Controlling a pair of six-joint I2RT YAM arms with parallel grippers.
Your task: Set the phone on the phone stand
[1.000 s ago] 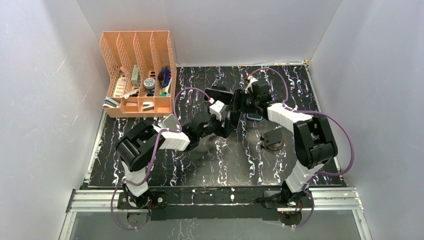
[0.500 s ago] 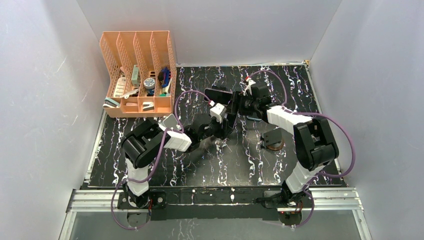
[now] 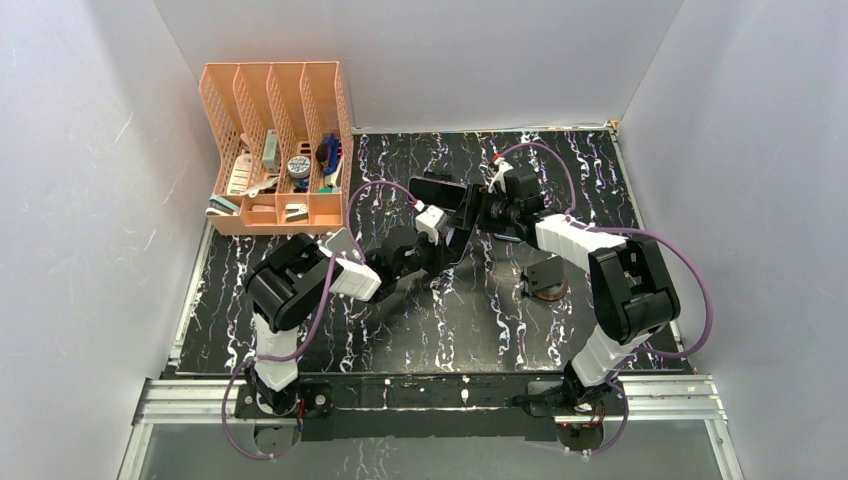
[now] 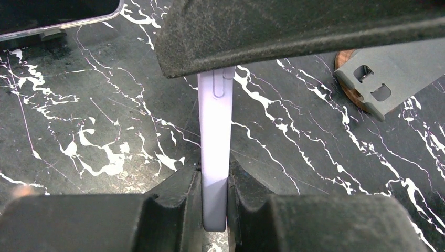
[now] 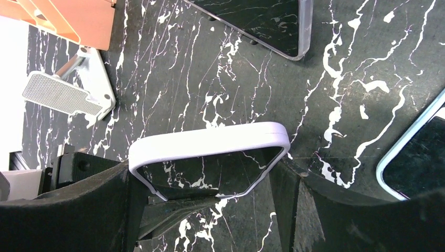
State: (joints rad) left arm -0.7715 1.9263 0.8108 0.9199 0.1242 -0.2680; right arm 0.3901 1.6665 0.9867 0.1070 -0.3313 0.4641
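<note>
**Top view.** Both arms meet over the middle of the desk (image 3: pixel 400 335). You hold the phone (image 5: pixel 210 140), in a lavender case, between the two end effectors. It is on neither stand.

**Left wrist view.** The phone appears edge-on, with its side buttons showing near the far end. The left end effector (image 4: pixel 214 205) is pinched narrow on the near end of the phone, one pad (image 4: pixel 191 210) flat against each face.

**Right wrist view.** The right end effector (image 5: pixel 207 178) stands wide across the phone's width, one finger (image 5: pixel 105 210) against each long edge, so this end effector grips the phone too.

**Stand.** The stand (image 3: pixel 547 275) is a grey plate on a round wooden base. It sits on the desk to the right of the phone, close to the right forearm and apart from the phone.

**Other items.**
- A black phone (image 3: pixel 437 190) rests propped up just behind the end effectors.
- A teal phone (image 5: pixel 420 163) lies flat beside the right end effector.
- A white stand (image 5: pixel 63 94) sits near the left forearm.
- An orange organiser (image 3: pixel 275 120) stands in the back-left corner with small items in its bays.
</note>
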